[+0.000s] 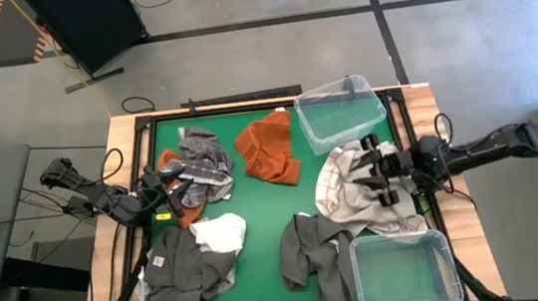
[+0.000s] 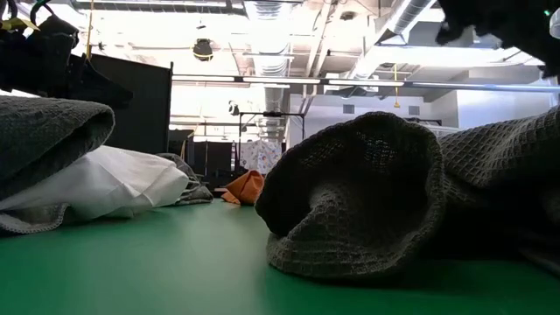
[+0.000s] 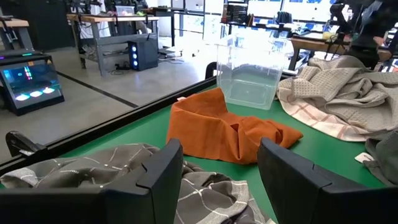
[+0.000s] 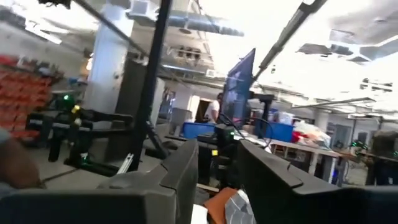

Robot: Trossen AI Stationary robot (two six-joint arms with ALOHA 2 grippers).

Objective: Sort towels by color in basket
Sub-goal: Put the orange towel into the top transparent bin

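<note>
The right claw [image 1: 379, 170] hangs open over the grid-lined white towel [image 1: 348, 187] near the worktop's right edge, between two clear bins [image 1: 340, 113]. Best to pinch one raised fold only. The left claw [image 1: 158, 187], open, waits over the plaid towel [image 1: 200, 163].

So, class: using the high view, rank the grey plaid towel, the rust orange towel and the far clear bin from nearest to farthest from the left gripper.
1. Grey plaid towel, just beside the left gripper.
2. Rust orange towel, mid-table.
3. Far clear bin, at the far edge on the right arm's side.
</note>
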